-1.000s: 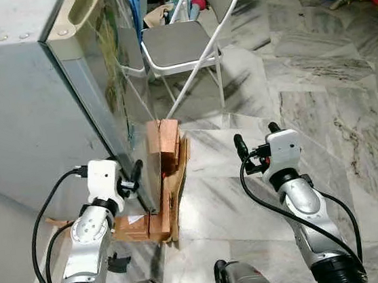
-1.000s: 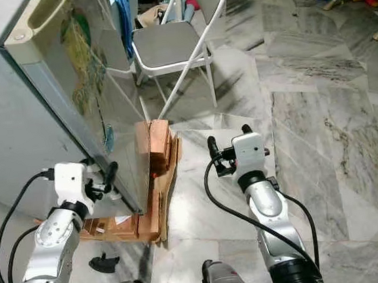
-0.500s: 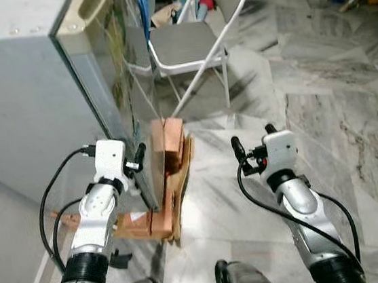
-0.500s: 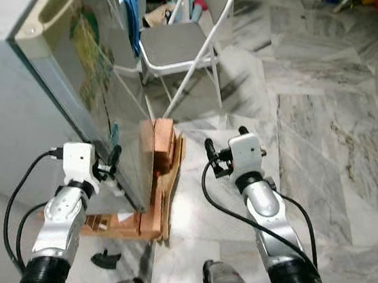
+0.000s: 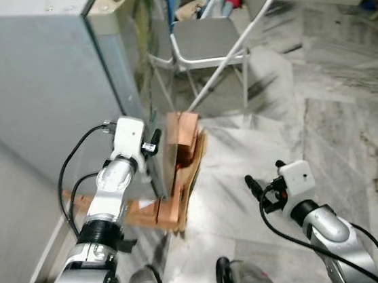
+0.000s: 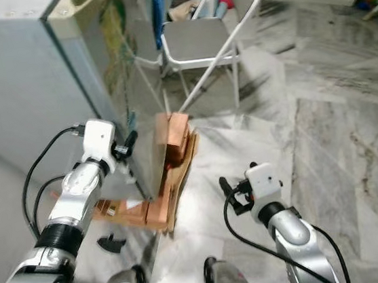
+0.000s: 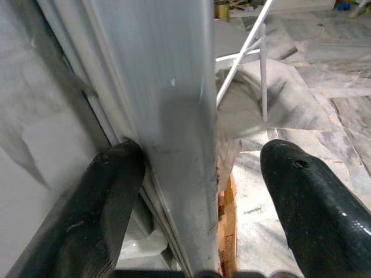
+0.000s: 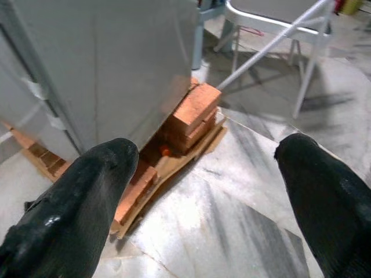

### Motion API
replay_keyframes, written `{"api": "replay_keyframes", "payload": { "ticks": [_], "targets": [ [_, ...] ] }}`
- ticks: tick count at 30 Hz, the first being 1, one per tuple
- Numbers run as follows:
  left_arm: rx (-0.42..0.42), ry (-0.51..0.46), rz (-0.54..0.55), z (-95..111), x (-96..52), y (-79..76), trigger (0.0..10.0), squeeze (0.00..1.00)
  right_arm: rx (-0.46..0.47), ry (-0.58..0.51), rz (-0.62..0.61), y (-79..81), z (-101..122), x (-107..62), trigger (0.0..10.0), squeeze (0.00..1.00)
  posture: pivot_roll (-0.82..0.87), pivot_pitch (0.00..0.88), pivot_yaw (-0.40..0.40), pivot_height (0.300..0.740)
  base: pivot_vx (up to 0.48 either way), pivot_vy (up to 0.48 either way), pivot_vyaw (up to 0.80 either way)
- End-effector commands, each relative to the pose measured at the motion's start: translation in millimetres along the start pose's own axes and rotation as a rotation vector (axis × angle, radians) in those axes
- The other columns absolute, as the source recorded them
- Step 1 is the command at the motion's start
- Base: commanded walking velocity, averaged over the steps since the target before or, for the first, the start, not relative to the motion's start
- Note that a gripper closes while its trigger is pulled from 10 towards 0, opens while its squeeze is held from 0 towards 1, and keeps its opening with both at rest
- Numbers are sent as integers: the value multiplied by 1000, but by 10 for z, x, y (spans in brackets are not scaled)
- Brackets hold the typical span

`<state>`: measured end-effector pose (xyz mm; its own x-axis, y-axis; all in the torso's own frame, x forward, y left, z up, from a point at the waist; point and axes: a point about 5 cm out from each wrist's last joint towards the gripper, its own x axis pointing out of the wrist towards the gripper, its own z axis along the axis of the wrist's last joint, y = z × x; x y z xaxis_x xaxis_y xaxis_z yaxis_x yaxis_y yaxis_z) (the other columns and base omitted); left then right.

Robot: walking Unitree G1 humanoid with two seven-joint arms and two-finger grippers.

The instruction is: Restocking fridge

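One fridge (image 5: 46, 82) stood at the left on a stack of bricks (image 5: 183, 149); the left gripper (image 7: 197, 174) had its jaws apart, straddling the edge of the fridge door (image 7: 168, 104). One folding chair (image 5: 214, 36) stood behind, and the right gripper (image 8: 214, 191) hung over the marble floor (image 5: 350, 116), jaws apart and empty.

One fridge (image 6: 38, 77) stands at about ten o'clock, with one door (image 7: 168, 104) along its edge. One folding chair (image 6: 204, 37) sits at twelve o'clock. One stack of wooden blocks (image 6: 173, 138) rests on one sheet of cardboard (image 6: 180, 183) near the centre. Two grippers are present: the left gripper (image 7: 194, 168) at nine o'clock and the right gripper (image 8: 203, 168) at five o'clock.
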<state>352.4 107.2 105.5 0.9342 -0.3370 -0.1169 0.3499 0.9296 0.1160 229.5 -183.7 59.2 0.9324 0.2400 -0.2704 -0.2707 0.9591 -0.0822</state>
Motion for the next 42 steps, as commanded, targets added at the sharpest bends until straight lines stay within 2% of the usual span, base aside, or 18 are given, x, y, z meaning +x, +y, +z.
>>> {"api": "replay_keyframes", "payload": {
  "ticks": [1,2,3,4,6,8,11,12,13,14,15,19,21,26,28,32,37,42],
  "targets": [
    [47,-361,-245,1008,182,-602,10000,0,5,3,-13,-40,-8,-14,10000,0,56,105,5,740,0,0,0],
    [28,-430,-395,1203,136,-1015,10000,0,6,8,-15,-40,-26,-18,10000,0,51,102,8,740,0,0,0],
    [13,-487,-500,1346,55,-1318,10000,0,0,17,-9,-30,-44,-18,10000,0,42,99,12,740,0,0,0],
    [1,-518,-556,1418,-5,-1479,10000,0,-5,24,-1,-18,-58,-17,10000,0,39,99,13,740,0,0,0],
    [-14,-533,-588,1447,-45,-1567,10000,0,-9,32,8,-7,-73,-18,10000,0,34,98,14,740,0,0,0],
    [-11,-533,-589,1420,-42,-1554,10000,0,-6,38,12,1,-94,-26,10000,0,31,99,15,740,0,0,0],
    [-39,-464,-483,1238,67,-1184,10000,0,6,47,13,8,-144,-56,10000,0,42,104,14,740,0,0,0],
    [0,-438,-386,1119,116,-877,10000,0,18,59,26,12,-132,-81,10000,0,48,104,13,740,0,0,0],
    [0,-438,-386,1119,116,-877,10000,0,18,59,26,12,-132,-81,10000,0,48,104,13,740,0,0,0],
    [23,-420,-328,1032,114,-684,10000,0,22,64,33,17,-131,-86,10000,0,50,104,12,740,0,0,0],
    [23,-420,-328,1032,114,-684,10000,0,22,64,33,17,-131,-86,10000,0,50,104,12,740,0,0,0],
    [77,-359,-237,808,-4,-342,10000,0,21,62,38,23,-167,-66,10000,0,61,105,9,740,0,0,0],
    [55,-278,-146,464,-232,-46,10000,0,24,48,35,-4,-207,-30,10000,0,67,108,4,740,0,0,0],
    [133,-182,-147,16,-468,16,10000,0,-4,29,68,-23,-224,37,10000,0,73,111,2,740,0,-467,0],
    [91,-132,-113,-158,-585,60,10000,0,-1,9,49,-45,-172,115,10000,0,69,111,6,740,0,-435,0],
    [63,-92,-44,-309,-766,121,10000,0,-19,-3,-45,-80,2,154,10000,0,80,118,9,740,120,-421,0],
    [93,-42,-44,-446,-919,145,10000,0,-22,-56,-63,-11,134,220,10000,0,95,126,10,740,278,-388,0],
    [93,-24,27,-465,-1012,219,10000,0,-115,-123,-161,31,362,327,10000,0,116,139,26,740,311,-362,0]
  ]
}}
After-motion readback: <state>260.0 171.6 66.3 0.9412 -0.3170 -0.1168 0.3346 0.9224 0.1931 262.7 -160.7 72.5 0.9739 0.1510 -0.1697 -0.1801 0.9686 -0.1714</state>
